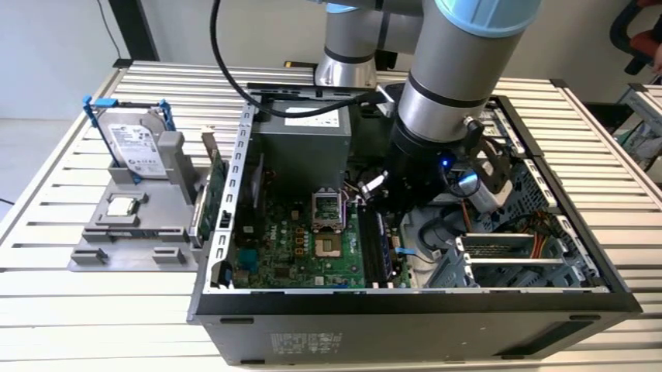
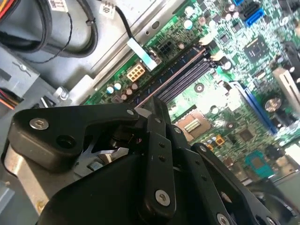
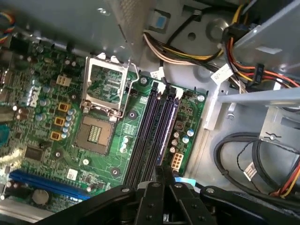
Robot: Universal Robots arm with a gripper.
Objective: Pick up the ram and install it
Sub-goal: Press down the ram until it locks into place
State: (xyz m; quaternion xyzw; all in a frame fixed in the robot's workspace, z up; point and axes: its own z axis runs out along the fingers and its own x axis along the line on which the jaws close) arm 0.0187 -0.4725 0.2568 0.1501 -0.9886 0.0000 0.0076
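From my station: arm reaches down into the open computer case, the gripper low over the motherboard, beside the memory slots.

First wrist view: fingers drawn together, clenched on the ram. I see it as a thin dark stick, edge-on, emerging from between the fingertips and lying along the memory slots. Its long axis runs parallel to the slots, far end pointing at the white latches near the case wall. It stands on or just above one of the slots on the cable side; I cannot tell whether it is seated.

Second wrist view: gripper body blocks the grasp; memory slots run on away from the fingertips in the same line.

CPU socket lies open beside the slots, lever frame raised.

Exterior view: on the slatted table, at the exterior view's left, a grey fixture holds a hard drive upright; an expansion card stands on edge beside the case wall
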